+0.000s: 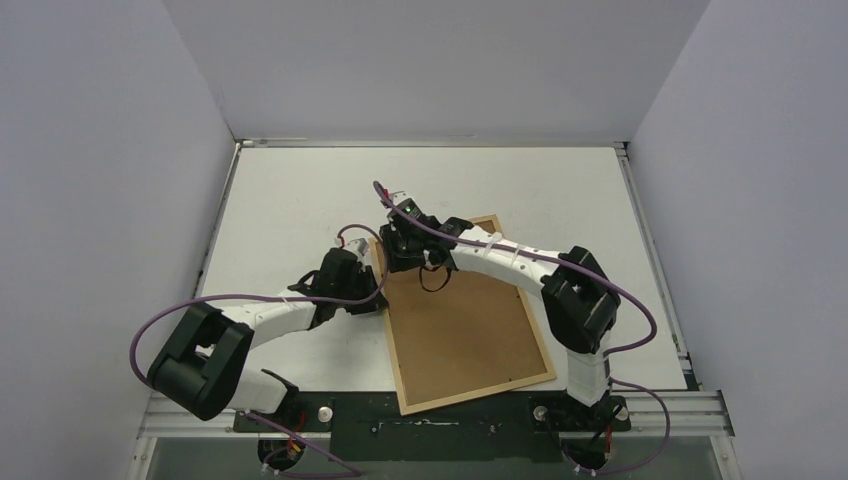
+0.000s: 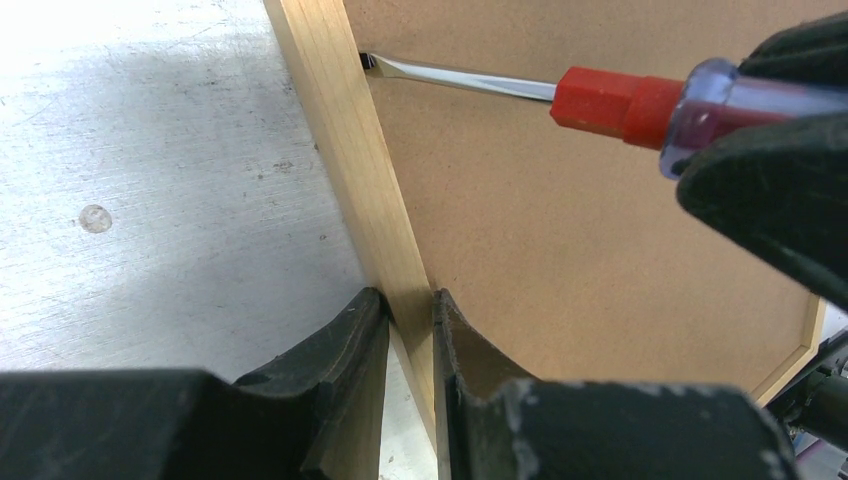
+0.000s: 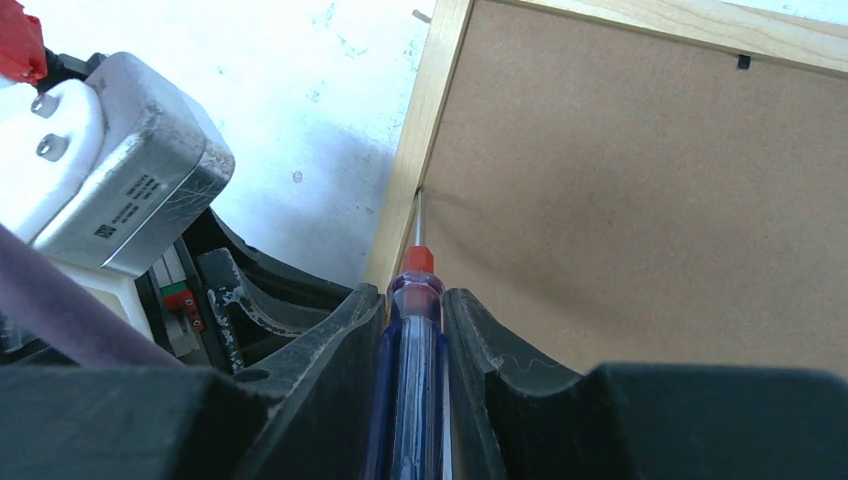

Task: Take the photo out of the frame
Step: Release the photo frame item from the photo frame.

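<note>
A thin light wooden rectangular picture frame (image 1: 478, 393) lay back-up, centre of the top view, on a white surface (image 1: 300, 190) with open room above. The left end effector (image 2: 410, 300) pinched its left rail; the right end effector (image 3: 415, 300) gripped a clear-handled screwdriver (image 2: 620, 100), tip at the brown fibreboard backing (image 1: 465, 330) edge. Anything beneath was hidden.

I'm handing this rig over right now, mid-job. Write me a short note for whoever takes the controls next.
Left gripper: shut on the frame, pinching its left long rail; the frame lies face down on the table.
Right gripper: shut on the screwdriver, blade tip at the seam between that rail and the backing panel.
Done: frame steadied, tool placed.
Left: backing panel still seated; pry it up, lift it off, take out the photo, not visible yet.
</note>
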Controlling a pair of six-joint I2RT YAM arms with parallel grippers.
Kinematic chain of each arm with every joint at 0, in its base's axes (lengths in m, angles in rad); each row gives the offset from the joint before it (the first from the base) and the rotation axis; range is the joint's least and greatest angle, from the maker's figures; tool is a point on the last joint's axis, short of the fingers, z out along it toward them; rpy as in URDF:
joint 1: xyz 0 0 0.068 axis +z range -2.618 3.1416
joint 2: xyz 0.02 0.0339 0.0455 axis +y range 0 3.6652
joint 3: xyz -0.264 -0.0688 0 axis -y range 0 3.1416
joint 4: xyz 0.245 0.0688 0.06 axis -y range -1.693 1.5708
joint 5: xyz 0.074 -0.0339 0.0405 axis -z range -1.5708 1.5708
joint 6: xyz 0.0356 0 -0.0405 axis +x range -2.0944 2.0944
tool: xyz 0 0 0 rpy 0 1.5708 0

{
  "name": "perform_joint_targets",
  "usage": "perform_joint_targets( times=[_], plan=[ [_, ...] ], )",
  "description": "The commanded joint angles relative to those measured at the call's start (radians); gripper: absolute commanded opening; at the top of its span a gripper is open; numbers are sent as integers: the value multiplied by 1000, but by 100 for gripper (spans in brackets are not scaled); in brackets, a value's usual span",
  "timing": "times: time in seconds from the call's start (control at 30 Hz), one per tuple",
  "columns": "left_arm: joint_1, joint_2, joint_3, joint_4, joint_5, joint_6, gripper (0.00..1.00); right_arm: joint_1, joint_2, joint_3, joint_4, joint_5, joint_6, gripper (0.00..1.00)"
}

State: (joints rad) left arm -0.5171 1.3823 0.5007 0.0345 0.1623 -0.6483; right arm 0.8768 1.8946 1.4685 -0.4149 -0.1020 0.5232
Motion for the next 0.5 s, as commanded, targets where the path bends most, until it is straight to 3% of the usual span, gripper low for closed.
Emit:
perform_joint_targets(
  times=[0.0, 0.47],
  plan=[
    [-5, 22, -34, -48, 16, 21, 0, 73, 16, 77, 28, 12, -7, 0],
    [-4, -9, -41, -59, 8, 16, 0, 139, 44, 147, 25, 56, 55, 0]
  ],
)
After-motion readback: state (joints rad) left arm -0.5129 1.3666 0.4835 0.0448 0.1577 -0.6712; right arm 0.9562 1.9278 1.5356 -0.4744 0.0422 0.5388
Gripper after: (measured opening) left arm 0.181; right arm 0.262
